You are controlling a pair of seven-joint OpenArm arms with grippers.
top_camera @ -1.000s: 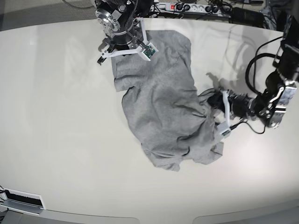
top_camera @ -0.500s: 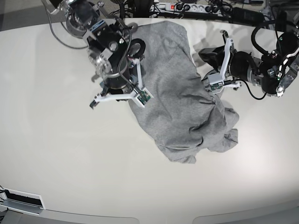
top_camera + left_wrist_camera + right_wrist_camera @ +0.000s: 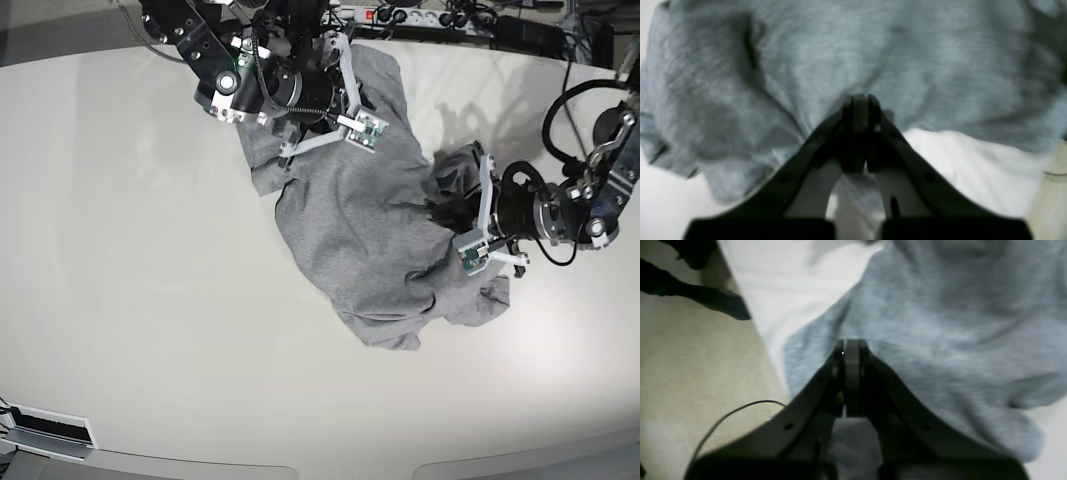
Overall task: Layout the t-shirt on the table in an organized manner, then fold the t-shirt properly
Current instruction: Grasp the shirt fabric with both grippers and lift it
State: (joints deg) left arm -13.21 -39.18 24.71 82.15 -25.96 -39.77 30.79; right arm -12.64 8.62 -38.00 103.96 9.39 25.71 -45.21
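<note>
Fingers (image 3: 853,110) of both grippers pinch the shirt (image 3: 370,230), left gripper (image 3: 858,100) and right gripper (image 3: 850,345) at opposite edges. It lies crumpled mid-table (image 3: 120,250); spreading and folding remain.

no legible text, views somewhat blurred

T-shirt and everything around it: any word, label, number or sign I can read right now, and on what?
No text can be read in any view.
t-shirt: only plain grey cloth shows, no lettering on the visible side.
Small green boards beside the left gripper and right gripper: any markings are too small to read.
table: no markings.
</note>
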